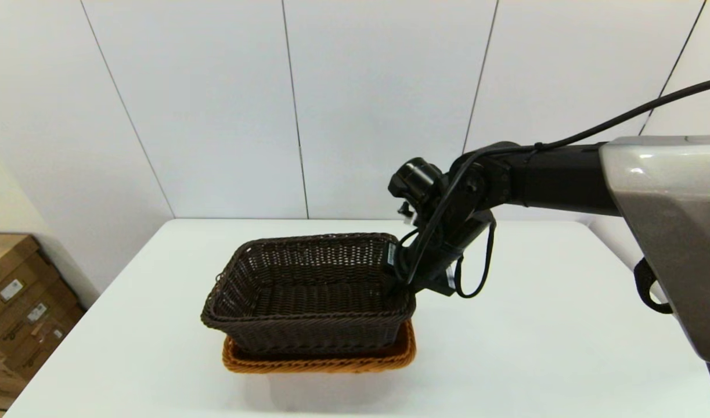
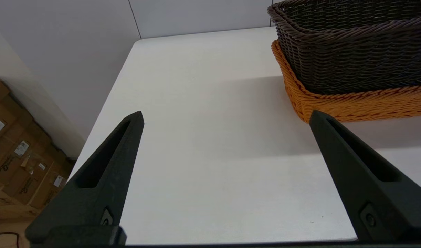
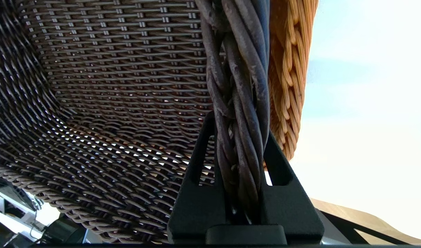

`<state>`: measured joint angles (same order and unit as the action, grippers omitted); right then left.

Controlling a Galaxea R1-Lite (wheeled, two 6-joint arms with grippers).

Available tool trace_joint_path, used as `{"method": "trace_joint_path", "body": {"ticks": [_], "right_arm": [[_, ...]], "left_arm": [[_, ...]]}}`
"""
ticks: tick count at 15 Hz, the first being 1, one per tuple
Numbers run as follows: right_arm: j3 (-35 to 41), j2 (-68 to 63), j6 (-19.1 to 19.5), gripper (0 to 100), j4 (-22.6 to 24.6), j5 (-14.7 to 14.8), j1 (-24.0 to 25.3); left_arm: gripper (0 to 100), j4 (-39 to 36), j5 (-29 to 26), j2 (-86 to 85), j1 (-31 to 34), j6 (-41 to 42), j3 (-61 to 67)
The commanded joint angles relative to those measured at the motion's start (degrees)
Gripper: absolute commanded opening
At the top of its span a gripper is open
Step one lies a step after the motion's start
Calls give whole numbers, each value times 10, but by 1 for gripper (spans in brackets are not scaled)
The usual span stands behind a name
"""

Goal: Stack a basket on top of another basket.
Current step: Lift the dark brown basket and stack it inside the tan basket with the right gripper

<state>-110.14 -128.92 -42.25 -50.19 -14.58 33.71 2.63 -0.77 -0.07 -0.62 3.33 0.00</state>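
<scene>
The dark brown basket (image 1: 308, 293) sits nested in the orange-tan basket (image 1: 325, 361) near the table's front middle, slightly tilted with its right end higher. My right gripper (image 1: 396, 273) is shut on the dark basket's braided right rim; in the right wrist view the rim (image 3: 239, 103) runs between my two black fingers (image 3: 200, 162), the orange-tan basket (image 3: 289, 75) just beyond. My left gripper (image 2: 225, 119) hovers open over bare table to the left of both baskets, the dark basket (image 2: 351, 44) and the orange-tan basket (image 2: 355, 103) off to one side of it.
The white table (image 1: 563, 325) stands against a white panelled wall. Cardboard boxes (image 1: 18, 302) are stacked on the floor beyond the table's left edge.
</scene>
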Motion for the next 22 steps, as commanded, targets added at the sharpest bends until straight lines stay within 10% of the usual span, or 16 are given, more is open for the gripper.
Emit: {"method": "trace_joint_path", "body": {"ticks": [1, 19, 20, 22], "right_arm": [[-1, -3, -2, 0, -3, -1, 0], [-1, -6, 4, 0, 19, -10, -6], [-1, -6, 4, 100, 21, -10, -6], [-2, -6, 4, 100, 21, -10, -6]], "left_arm": [[100, -1, 0, 0, 0, 0, 0], [100, 0, 0, 0, 0, 0, 0], [100, -1, 0, 0, 0, 0, 0], [100, 0, 0, 0, 0, 0, 0]]}}
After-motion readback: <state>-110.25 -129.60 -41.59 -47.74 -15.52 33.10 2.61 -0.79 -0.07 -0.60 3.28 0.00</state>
